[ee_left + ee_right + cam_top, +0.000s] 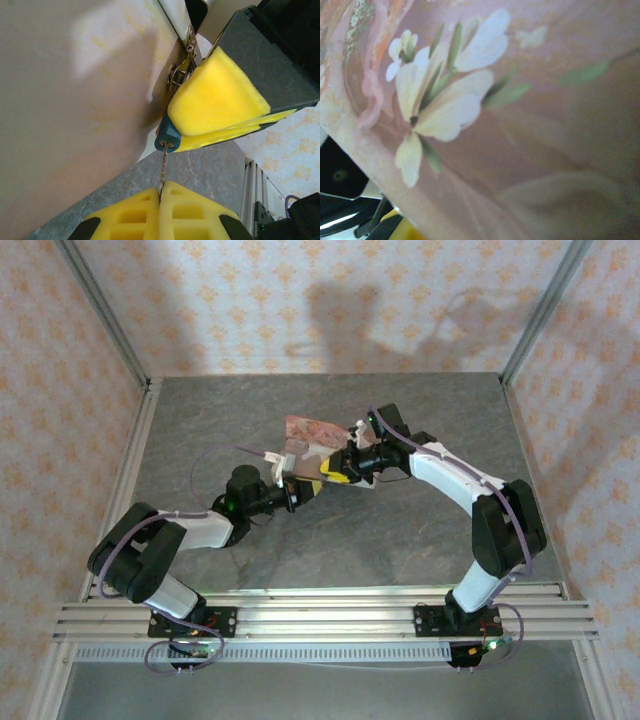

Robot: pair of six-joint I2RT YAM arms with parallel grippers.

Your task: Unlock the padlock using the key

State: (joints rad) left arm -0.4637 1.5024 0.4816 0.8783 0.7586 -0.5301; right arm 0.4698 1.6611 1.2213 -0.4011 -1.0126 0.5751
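The teal padlock hangs by its thin silvery shackle from the clasp of the pink floral tin. My right gripper is shut on the padlock, whose keyhole end sticks out from between the yellow pads. The small metal key runs straight from my left gripper up into the keyhole. The left gripper's yellow pads are pressed together on the key's head. In the top view the left gripper and right gripper meet beside the tin, mid-table.
The tin's plain side stands close on the left of the left wrist view, and its flowered face sits right against the right wrist camera. Grey marbled table lies below. Aluminium rails line the near edge, and patterned walls stand around.
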